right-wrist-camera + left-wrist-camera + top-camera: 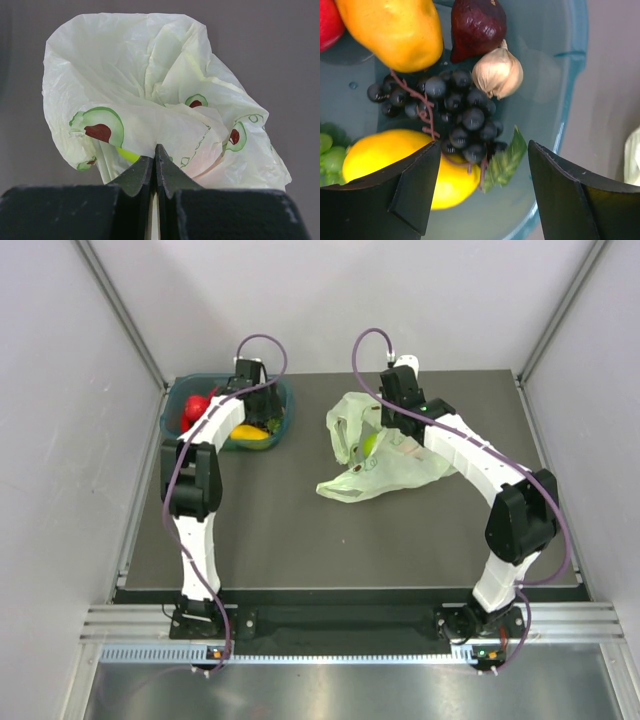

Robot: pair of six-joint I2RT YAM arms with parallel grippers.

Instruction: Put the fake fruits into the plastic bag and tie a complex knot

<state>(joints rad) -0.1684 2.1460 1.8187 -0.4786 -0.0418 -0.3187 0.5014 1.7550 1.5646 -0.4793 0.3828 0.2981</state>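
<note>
Black fingers [395,200] of the left tool [484,145] fill the bottom of the wrist view. They stand wide apart, holding nothing. Under the gap lies a bunch of dark grapes [455,107] with a green leaf [506,159], down on the floor of the teal tub [547,95]. Crowding the bunch are a garlic bulb [497,75], a dark red fruit [477,25] just beyond it, a big orange-yellow mango [395,30], and a round yellow fruit [380,155] partly hidden by one finger. A red apple [327,22] and some green grapes [326,152] just show at the side.

From above, the tub sits in the far left corner of the tabletop [300,540].

Over to the right tool [156,148]: jaws pressed together, pinching a fold of the plastic bag [150,85]. The bag bulges up beyond the tips, crumpled and printed with green-and-red fruit slices. A yellow-green fruit [127,154] shows through the film right by the tips. The bag lies near the far edge of the tabletop, right of centre, well apart from the tub.
</note>
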